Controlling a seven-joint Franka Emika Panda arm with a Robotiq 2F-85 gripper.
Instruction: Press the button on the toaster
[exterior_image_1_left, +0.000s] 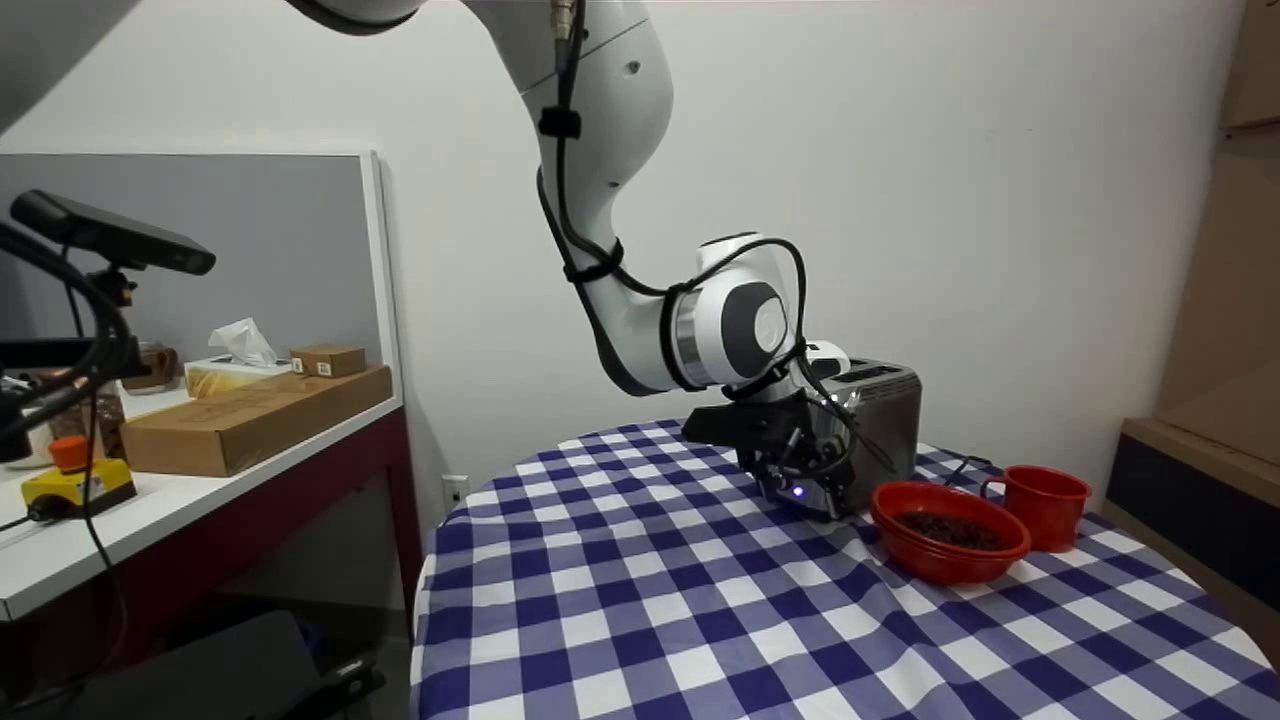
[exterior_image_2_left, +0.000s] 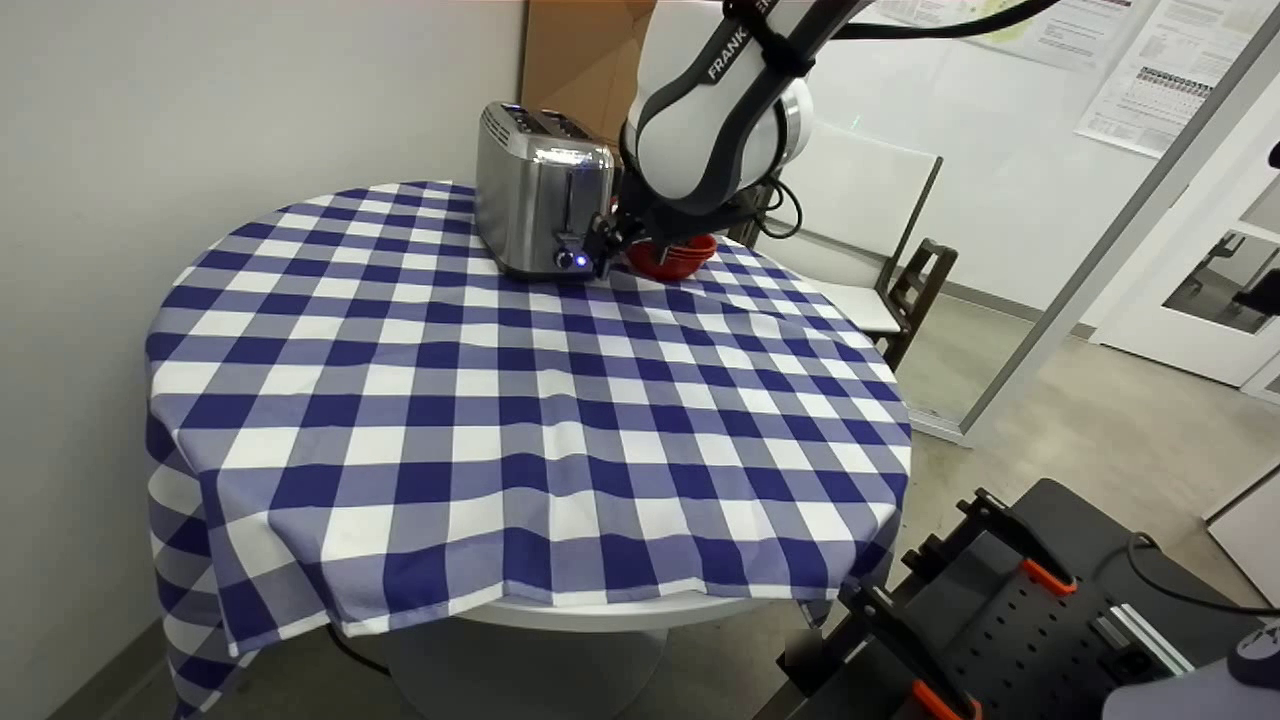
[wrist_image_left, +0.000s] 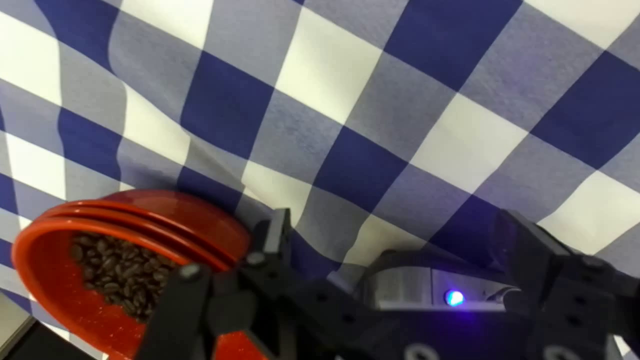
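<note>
Nearest the wrist camera is my end effector (wrist_image_left: 394, 225): in that view its two fingers (wrist_image_left: 530, 265) stand well apart, with nothing clamped between them that I can make out. A lit blue spot (wrist_image_left: 454, 298) shows in the gap, on the front of the toaster (exterior_image_2_left: 535, 200); in an exterior view I see a knob (exterior_image_2_left: 564, 259) right beside it. Whether a finger touches the metal, I can't tell. The toaster stands upright on the table (exterior_image_2_left: 600, 618), over the checked cloth (exterior_image_2_left: 480, 420), close by the end effector.

I read its shell as stiff, smooth and slippery, with rounded edges that would let my grip skate off. It is probably light enough to creep over the loose cloth if I shove. I don't need to lift it: one fingertip, pushed square and gently at the lit spot, should do, if that is the button, and I'd want to miss the knob. For bracing, I'd choose the flat sides low down.

Just beside the toaster sit nested red bowls (exterior_image_1_left: 945, 565) holding dark beans (exterior_image_1_left: 950, 530). In the wrist view one finger crosses in front of them, so I'd give them room. Beyond them stands a red mug (exterior_image_1_left: 1045, 510), and behind everything rises the white wall (exterior_image_1_left: 950, 200).
</note>
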